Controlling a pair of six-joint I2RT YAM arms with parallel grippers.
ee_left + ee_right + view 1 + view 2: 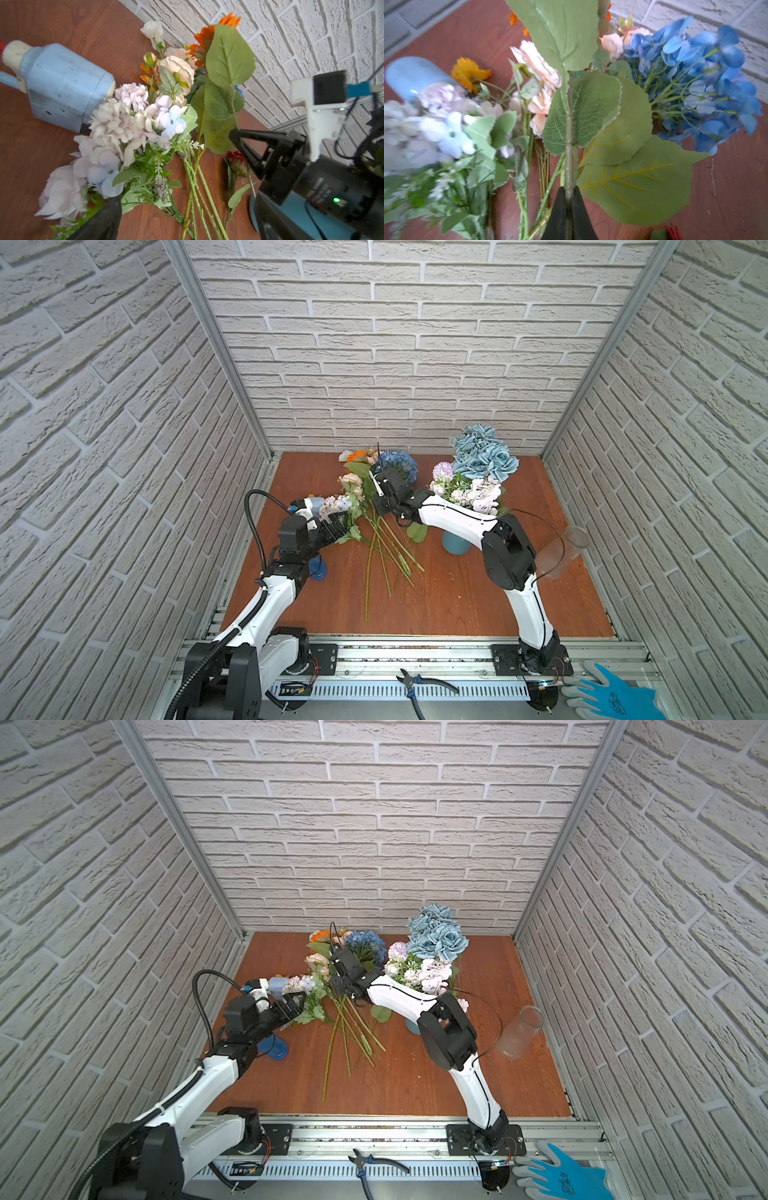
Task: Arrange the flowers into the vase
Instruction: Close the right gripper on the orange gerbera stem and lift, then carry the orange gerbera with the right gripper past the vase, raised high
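Right gripper [569, 195] is clamped tight on a leafy green stem [568, 133] among the loose flowers [376, 531] lying mid-table, heads toward the far wall, blue hydrangea [399, 464] just beside it. Left gripper [337, 522] hangs wide open, holding nothing, at the lilac-white bunch [116, 128] on the pile's left. Dusty-blue roses [484, 452] already stand in the teal vase [455, 545], right of the pile, partly hidden behind the right arm.

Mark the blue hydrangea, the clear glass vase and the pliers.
blue hydrangea [402, 462]: in a top view, bloom head.
clear glass vase [557, 558]: in a top view, side wall.
pliers [410, 681]: in a top view, pivot.
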